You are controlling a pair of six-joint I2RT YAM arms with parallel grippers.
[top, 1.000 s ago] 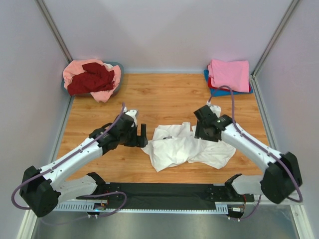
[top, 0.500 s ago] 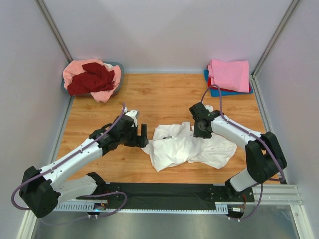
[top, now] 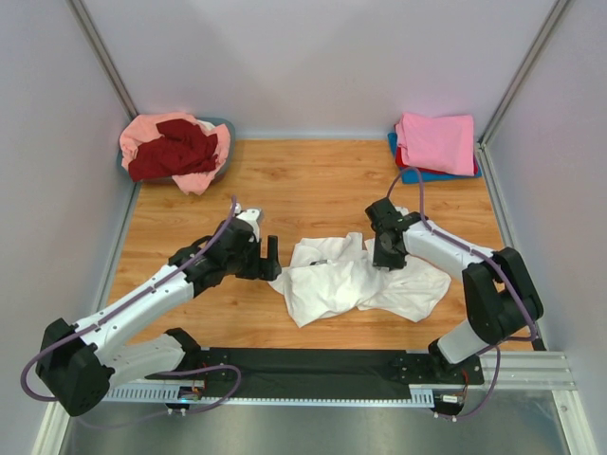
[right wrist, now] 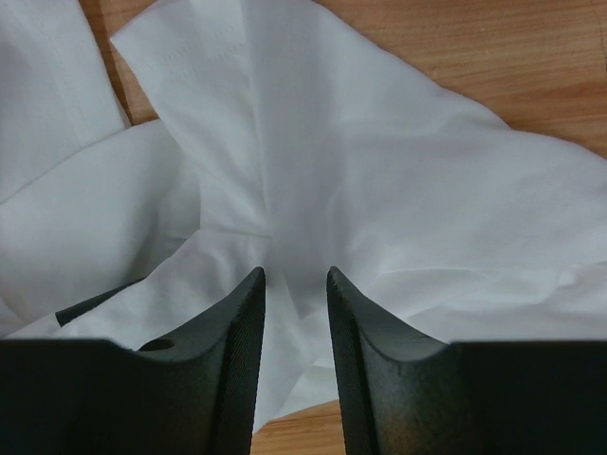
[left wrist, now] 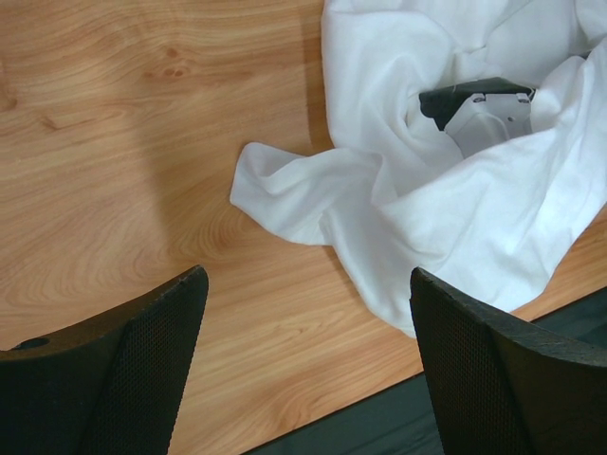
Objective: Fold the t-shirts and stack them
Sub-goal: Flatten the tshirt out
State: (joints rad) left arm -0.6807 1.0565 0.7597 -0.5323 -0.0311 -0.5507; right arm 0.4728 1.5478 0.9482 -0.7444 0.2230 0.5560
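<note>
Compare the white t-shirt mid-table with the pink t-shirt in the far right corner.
The white t-shirt lies crumpled in loose folds; the pink t-shirt is folded into a neat flat rectangle. The white one rests directly on the wooden table; the pink one tops a stack of folded shirts. The white one covers more table than the pink one. Both are soft cloth.

tub (top: pixel 229 142) mostly buried, blue shirt (top: pixel 427 176) mostly covered
</note>
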